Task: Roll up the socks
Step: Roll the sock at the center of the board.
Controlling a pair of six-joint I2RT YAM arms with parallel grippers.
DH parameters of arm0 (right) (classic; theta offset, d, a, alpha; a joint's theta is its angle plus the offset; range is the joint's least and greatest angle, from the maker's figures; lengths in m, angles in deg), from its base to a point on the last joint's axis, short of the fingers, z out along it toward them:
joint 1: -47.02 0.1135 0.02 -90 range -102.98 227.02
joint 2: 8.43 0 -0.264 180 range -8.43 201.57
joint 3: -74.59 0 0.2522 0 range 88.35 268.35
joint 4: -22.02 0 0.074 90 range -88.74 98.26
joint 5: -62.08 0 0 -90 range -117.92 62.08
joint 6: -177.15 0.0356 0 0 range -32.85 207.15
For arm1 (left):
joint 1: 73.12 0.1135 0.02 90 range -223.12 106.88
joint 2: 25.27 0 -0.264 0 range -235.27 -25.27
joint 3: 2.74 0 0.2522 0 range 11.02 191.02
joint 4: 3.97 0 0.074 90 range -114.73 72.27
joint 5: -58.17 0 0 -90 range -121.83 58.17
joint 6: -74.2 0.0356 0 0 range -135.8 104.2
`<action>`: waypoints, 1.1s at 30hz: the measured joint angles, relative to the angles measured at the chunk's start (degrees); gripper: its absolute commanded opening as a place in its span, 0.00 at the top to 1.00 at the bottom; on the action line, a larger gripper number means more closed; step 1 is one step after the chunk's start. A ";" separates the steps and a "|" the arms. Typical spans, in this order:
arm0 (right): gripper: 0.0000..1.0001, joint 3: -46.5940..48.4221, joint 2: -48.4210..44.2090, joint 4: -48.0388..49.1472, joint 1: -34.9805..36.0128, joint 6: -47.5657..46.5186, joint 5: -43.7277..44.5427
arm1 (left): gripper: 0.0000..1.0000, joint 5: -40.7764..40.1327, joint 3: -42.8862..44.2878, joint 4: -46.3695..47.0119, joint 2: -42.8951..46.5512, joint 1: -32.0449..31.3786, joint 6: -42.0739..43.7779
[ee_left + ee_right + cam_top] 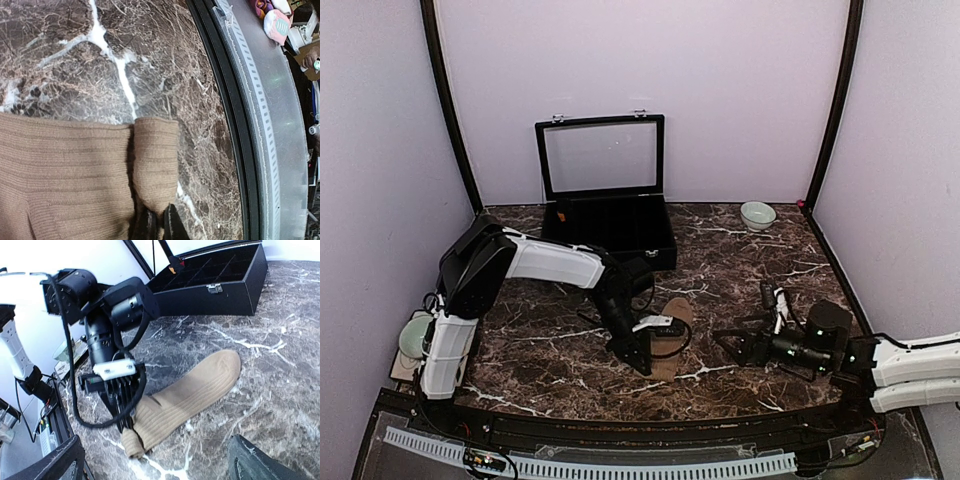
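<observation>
- Both wrist views are showing the sock [65,175] doubling over at its cuff, with a short ribbed flap lying beside the main body. In the top view the arm is hiding this fold.
- The right wrist view is showing the sock's full length lying flat on the worktop [280,340], in front of the black case [215,290], toe toward the case.
- The left tool [127,422] is pinching the folded cuff, the sock end farthest from the case.
- The right tool [725,340] is standing wide open, gripping nothing, in front of the case and off to its right.
</observation>
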 measured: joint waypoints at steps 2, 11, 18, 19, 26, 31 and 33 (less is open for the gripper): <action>0.01 -3.15 -2.45 1.36 0.09 -0.42 0.00 | 1.00 0.26 1.03 -1.11 -0.68 0.15 -0.63; 0.39 8.52 10.21 -5.35 13.88 -13.94 3.58 | 1.00 9.01 11.50 -13.88 -10.16 2.78 -3.10; 0.54 10.27 18.32 -8.98 20.15 -24.35 7.98 | 1.00 12.04 12.41 -18.56 -12.37 3.67 -4.07; 0.54 11.17 19.78 -9.60 20.59 -25.94 8.74 | 1.00 12.00 12.41 -18.88 -12.39 3.69 -4.15; 0.66 17.88 28.13 -9.11 20.92 -34.82 10.80 | 0.98 11.06 12.17 -19.34 -12.31 3.78 -6.43; 0.73 22.84 36.13 -8.79 20.94 -38.95 8.90 | 0.98 10.51 12.13 -19.28 -12.22 3.78 -7.65; 0.74 23.80 38.84 -7.91 20.96 -39.93 7.96 | 0.98 10.16 12.15 -19.28 -12.15 3.78 -8.09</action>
